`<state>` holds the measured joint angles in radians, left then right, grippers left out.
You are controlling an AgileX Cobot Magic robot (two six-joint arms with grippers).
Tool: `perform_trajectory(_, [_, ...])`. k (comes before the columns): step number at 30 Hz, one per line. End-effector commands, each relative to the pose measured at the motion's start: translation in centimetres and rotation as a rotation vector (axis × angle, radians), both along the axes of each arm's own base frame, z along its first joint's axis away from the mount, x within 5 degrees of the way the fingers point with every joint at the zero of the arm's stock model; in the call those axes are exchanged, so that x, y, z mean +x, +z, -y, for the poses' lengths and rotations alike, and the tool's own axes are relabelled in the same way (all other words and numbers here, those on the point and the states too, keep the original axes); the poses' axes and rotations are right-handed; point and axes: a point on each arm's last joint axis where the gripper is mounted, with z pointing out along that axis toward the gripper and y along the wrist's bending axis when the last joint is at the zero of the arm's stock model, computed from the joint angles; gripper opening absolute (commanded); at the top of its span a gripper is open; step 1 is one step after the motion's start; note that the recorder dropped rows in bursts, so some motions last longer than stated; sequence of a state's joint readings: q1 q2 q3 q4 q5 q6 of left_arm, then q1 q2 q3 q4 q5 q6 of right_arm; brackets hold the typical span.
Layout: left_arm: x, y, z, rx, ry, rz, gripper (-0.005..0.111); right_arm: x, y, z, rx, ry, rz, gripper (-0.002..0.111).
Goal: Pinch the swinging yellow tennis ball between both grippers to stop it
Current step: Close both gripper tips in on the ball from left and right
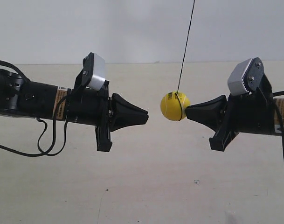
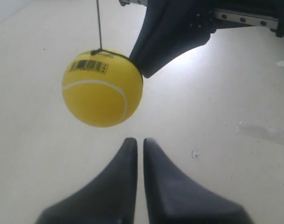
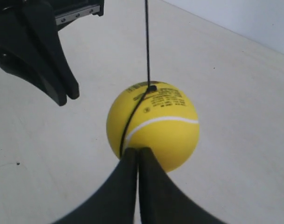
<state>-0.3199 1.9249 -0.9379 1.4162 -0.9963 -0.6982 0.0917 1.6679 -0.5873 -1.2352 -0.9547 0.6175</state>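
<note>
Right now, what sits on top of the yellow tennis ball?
A dark string joins the yellow tennis ball there, beside a barcode sticker. The fastening is too small to tell.

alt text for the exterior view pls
A yellow tennis ball hangs on a thin dark string between two black pointed tools: the right tool touches it, the left tool stands clear. Pale table below, white wall behind.

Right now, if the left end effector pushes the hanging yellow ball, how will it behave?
Likely it swings aside: the round yellow tennis ball hangs from a thin dark string. It may slip off, since only the pointed right end effector touches its curved side.
</note>
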Motion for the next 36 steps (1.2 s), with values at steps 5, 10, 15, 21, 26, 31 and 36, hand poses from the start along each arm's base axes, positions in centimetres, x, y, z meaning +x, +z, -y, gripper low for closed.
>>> perform_trajectory(5, [0.5,0.4,0.3,-0.015,0.01,0.025,0.005,0.6,-0.3,0.5,-0.072,-0.056,0.015,0.0])
perform_trajectory(10, [0.6,0.5,0.4,-0.025,0.022,0.024,0.005,0.6,-0.3,0.5,-0.063,-0.055,0.016,0.0])
perform_trajectory(15, [0.6,0.5,0.4,-0.03,0.014,0.019,0.005,0.5,-0.2,0.4,-0.047,-0.048,0.013,0.0])
perform_trajectory(21, [0.4,0.6,0.4,-0.042,-0.002,0.015,0.005,0.4,-0.1,0.3,-0.035,-0.035,0.005,0.0])
perform_trajectory(26, [0.2,0.0,0.5,-0.043,-0.029,-0.011,0.005,0.2,-0.1,0.2,-0.032,-0.015,-0.006,0.0])
perform_trajectory(31, [0.0,-0.7,0.7,-0.074,-0.059,-0.044,0.005,0.2,-0.2,0.2,-0.035,-0.017,-0.007,0.0])
perform_trajectory(36, [-0.3,-0.4,0.9,-0.1,-0.085,-0.048,0.005,0.2,-0.2,0.2,-0.039,-0.02,-0.009,0.0])
